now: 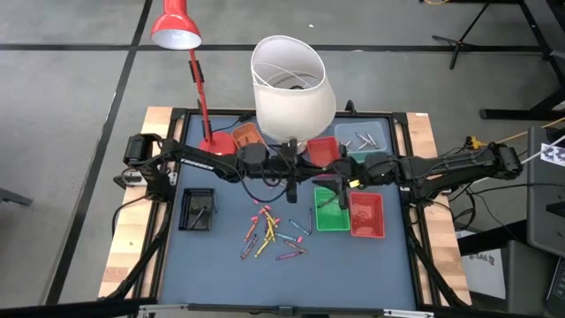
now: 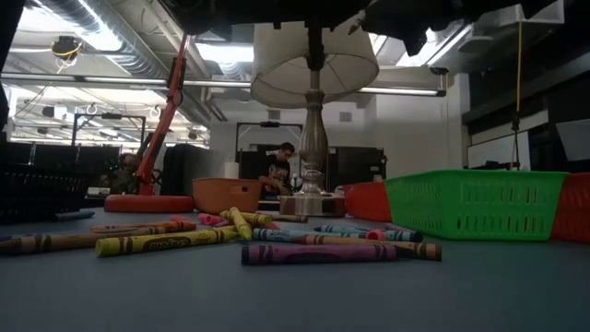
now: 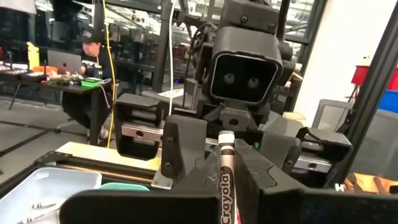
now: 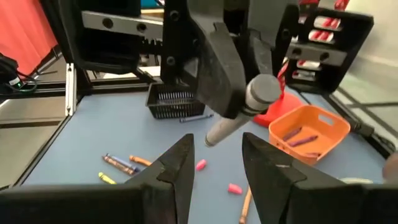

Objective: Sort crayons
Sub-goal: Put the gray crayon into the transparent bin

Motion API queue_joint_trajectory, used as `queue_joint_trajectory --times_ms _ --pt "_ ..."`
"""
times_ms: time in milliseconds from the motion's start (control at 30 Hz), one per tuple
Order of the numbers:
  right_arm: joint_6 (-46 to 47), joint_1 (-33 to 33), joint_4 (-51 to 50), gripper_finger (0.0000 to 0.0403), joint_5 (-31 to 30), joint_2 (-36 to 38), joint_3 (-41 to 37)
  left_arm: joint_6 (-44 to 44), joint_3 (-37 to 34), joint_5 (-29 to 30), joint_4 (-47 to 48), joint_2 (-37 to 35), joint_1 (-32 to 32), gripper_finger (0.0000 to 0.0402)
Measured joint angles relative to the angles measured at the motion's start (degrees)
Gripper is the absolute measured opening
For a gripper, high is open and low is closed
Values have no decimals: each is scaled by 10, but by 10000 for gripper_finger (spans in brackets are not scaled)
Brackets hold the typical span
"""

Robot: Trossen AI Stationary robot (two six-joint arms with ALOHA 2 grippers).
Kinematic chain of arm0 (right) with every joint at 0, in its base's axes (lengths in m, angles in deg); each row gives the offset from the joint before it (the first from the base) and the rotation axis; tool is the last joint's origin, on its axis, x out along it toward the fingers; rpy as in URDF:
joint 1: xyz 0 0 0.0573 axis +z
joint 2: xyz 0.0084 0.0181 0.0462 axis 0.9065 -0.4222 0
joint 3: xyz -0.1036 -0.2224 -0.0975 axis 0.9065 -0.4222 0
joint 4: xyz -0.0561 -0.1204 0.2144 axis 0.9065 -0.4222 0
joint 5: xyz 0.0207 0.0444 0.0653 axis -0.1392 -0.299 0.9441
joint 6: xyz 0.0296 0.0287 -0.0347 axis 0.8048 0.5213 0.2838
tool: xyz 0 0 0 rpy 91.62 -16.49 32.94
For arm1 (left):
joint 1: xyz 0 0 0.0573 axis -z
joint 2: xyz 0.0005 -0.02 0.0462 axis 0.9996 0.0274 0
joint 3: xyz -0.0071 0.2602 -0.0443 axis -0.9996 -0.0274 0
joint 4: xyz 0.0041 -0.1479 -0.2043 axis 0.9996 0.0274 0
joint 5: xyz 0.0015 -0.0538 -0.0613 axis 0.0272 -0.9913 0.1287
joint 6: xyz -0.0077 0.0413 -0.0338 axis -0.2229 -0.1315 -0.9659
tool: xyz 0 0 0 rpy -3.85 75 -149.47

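Two dark arms are meeting above the table (image 1: 371,274), just in front of the white lamp (image 1: 291,71). The left gripper (image 4: 239,102) is hanging in front of the lamp's base, its fingers (image 3: 186,149) clamping a grey crayon (image 3: 226,177) that is standing out past the tips. The right gripper (image 4: 216,163) is facing it from the green tray's side, just short of that crayon, its fingers (image 4: 180,158) standing apart with nothing between them. The green tray (image 1: 332,212) and a red tray (image 1: 366,215) are sitting side by side to the lamp's front right; an orange tray (image 4: 308,127) holding a few crayons is sitting beside the lamp's base, and a black tray (image 1: 197,209) farther to its front left. The loose crayons (image 1: 269,234) are lying scattered on the table in front of the lamp, between the black and green trays.
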Motion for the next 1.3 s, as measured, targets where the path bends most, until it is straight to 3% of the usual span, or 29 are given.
queue_joint_trajectory --times_ms 400,900,1167,1300 --pt "-6 0 34 127 0 -1 0 0 0 0 0 0 0 5" --pt "-3 0 51 22 1 -50 0 0 0 -4 25 0 0 5" --pt "-3 0 49 23 2 -51 0 0 0 -3 37 0 0 6" --pt "-4 0 48 18 1 -51 0 0 0 -2 38 0 0 28"
